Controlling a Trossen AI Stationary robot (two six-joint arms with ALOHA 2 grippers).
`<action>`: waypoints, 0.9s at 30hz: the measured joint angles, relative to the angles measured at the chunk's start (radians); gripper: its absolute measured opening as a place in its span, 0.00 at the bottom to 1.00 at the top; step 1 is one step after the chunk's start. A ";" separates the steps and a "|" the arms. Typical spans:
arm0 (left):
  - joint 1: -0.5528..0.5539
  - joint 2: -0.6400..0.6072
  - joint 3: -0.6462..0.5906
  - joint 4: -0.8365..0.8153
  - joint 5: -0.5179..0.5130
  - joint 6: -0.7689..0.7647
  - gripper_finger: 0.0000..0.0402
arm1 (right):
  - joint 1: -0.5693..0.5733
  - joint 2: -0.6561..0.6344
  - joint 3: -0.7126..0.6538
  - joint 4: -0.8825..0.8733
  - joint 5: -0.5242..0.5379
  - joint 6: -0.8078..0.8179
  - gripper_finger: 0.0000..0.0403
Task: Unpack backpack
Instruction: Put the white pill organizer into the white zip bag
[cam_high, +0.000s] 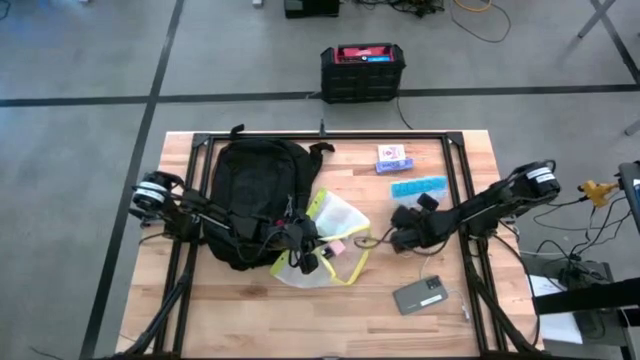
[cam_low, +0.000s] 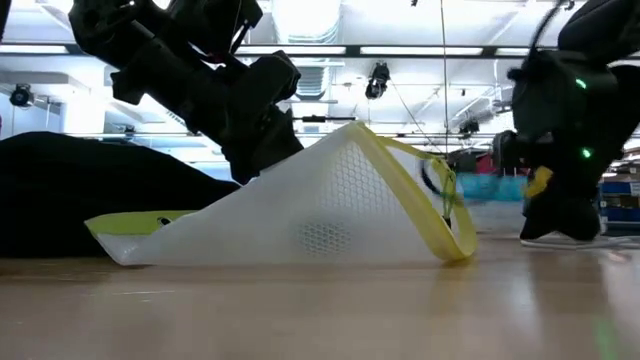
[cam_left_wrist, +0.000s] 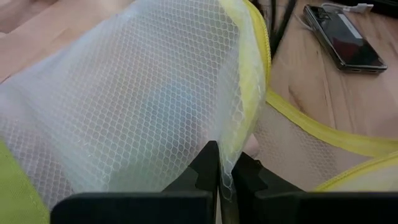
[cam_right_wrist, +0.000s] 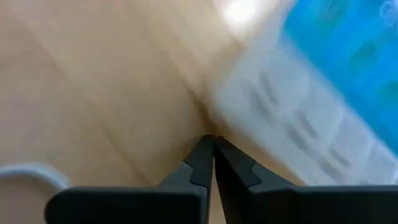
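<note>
Your left gripper (cam_left_wrist: 225, 167) pinches the mesh pouch (cam_high: 328, 238) beside the backpack (cam_high: 252, 195); pouch contents unclear. Right gripper (cam_right_wrist: 213, 144) pressed together over the desk (cam_high: 300, 310). No readable labels.

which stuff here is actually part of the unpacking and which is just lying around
Part of the job:
- backpack, lying on the table
- mesh pouch with yellow trim, beside the backpack
- left tool, shut on the mesh pouch
- right tool, shut, low over the table

Lying about:
- phone
- blue packet
- small card pack
- black box with red top, on the floor
</note>
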 joint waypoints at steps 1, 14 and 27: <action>0.000 0.000 0.000 0.000 0.004 -0.001 0.00 | 0.003 -0.010 0.000 0.000 -0.006 0.001 0.00; 0.002 0.000 0.001 0.012 0.012 0.019 0.00 | -0.073 -0.230 0.115 -0.315 -0.065 -0.217 0.06; 0.011 0.005 0.002 0.078 -0.013 0.066 0.00 | -0.414 -0.169 0.176 -0.309 -0.278 -0.442 0.37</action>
